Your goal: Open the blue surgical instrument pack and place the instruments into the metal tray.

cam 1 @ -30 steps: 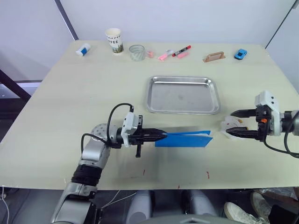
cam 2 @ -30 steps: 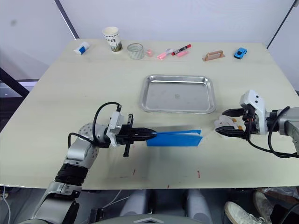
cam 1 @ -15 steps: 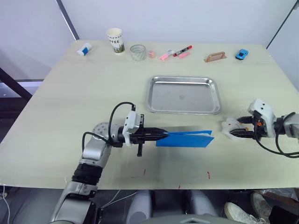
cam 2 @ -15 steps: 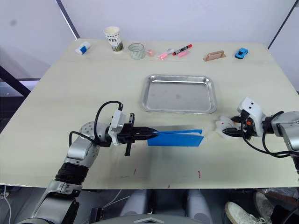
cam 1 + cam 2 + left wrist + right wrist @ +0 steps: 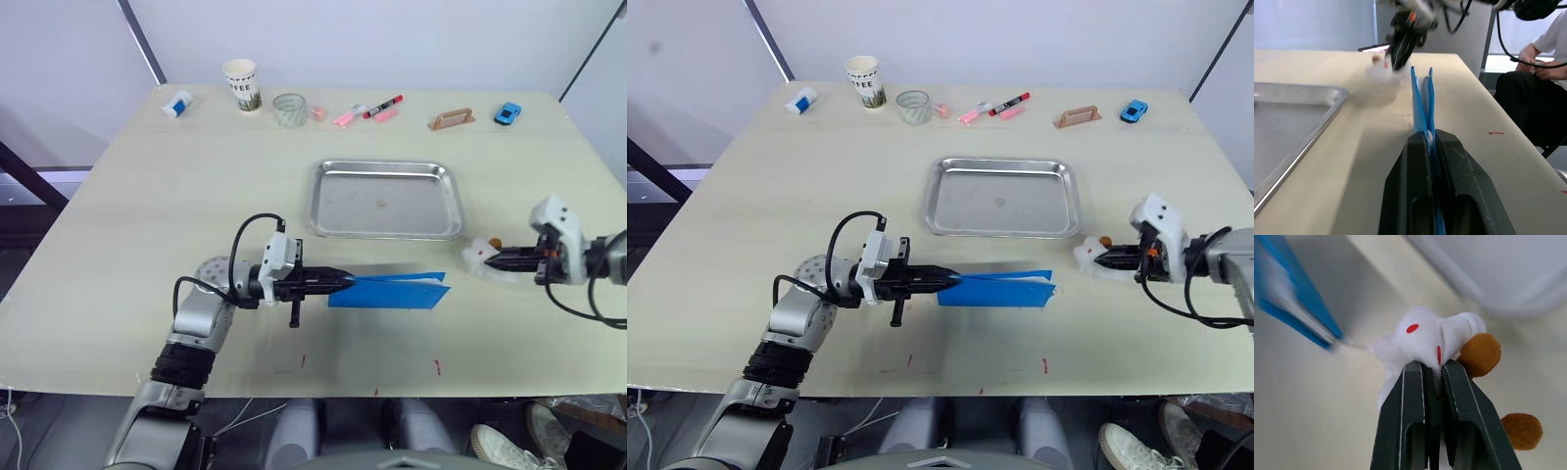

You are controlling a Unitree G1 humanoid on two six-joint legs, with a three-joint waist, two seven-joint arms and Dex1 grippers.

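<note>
While I look down from the head views, my left gripper [image 5: 345,283] is pinching the near-left end of the blue pack [image 5: 392,291], which it holds above the desk [image 5: 147,225] just in front of the metal tray [image 5: 385,200]. My right gripper [image 5: 487,261] is off to the pack's right, pinched on a small white plush toy [image 5: 478,256] with orange feet. Along the far edge sit a paper cup [image 5: 239,84], a glass [image 5: 288,110], markers [image 5: 380,107] and a blue toy car [image 5: 506,114].

Through the left wrist, the fingers [image 5: 1410,166] are clamped on the pack's edge, tray [image 5: 1288,127] alongside.

Through the right wrist, the fingers [image 5: 1405,411] grip the toy [image 5: 1425,340]; the pack [image 5: 1293,308] is beyond.
</note>
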